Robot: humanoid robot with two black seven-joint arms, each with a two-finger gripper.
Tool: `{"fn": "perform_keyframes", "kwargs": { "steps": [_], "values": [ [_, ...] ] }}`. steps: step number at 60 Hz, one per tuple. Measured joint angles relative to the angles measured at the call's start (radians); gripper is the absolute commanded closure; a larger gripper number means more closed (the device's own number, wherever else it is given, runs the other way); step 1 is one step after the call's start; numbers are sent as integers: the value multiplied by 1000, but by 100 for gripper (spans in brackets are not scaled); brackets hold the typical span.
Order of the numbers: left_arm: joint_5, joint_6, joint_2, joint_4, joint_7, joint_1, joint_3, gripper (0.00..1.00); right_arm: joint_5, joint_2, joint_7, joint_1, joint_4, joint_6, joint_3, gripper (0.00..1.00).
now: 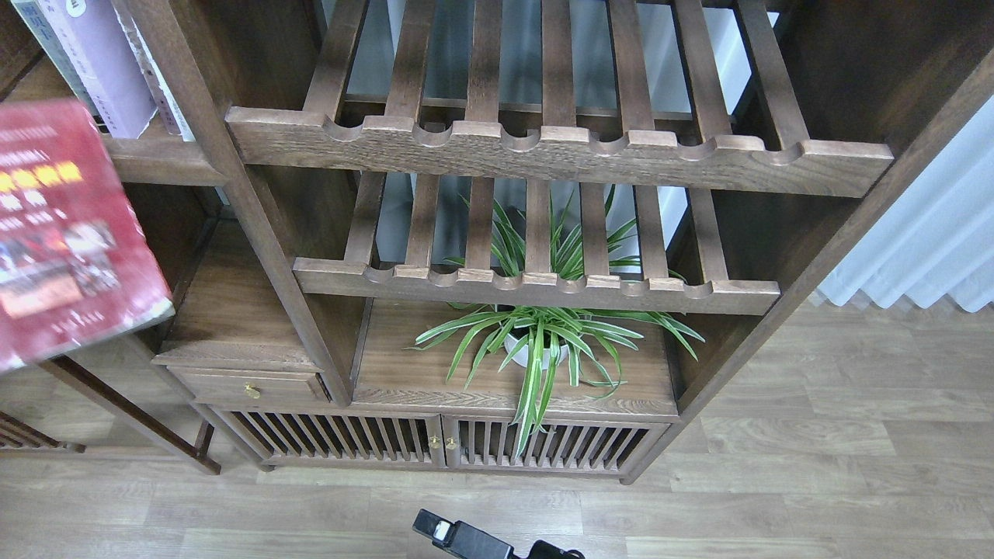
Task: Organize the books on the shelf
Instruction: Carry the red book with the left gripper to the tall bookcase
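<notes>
The red book with photos (70, 233) hangs in the air at the far left, blurred and partly cut off by the view's edge, in front of the shelf (167, 159). My left gripper is out of view, so what holds the book is hidden. The pale lilac book (116, 70) stands on the shelf at the top left, between a grey-edged book (48, 43) and a thin pale one (161, 93). No yellow-green cover shows. Only the tip of my right gripper (435, 532) shows at the bottom edge, small and dark.
Two slatted racks with notched front rails (559, 151) (536, 283) fill the middle bay. A potted spider plant (543, 341) stands on the cabinet top below. A small drawer (250, 387) and slatted doors (466, 446) sit low. A white curtain (932, 241) hangs at the right.
</notes>
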Motion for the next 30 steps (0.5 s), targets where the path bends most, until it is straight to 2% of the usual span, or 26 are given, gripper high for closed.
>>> {"fn": "perform_keyframes", "kwargs": {
  "steps": [14,28,29,30],
  "values": [
    [102,0,32,77,10,-122,-30,89,0,0,-1,0,0,0,0,1],
    [278,0,28,169,18,-351,42,89,0,0,-2,-6,0,0,0,1],
    [312,0,27,187,18,-419,86,89,0,0,-2,-8,0,0,0,1],
    [316,0,27,190,18,-428,92,89,0,0,-2,-9,0,0,0,1]
  ]
}}
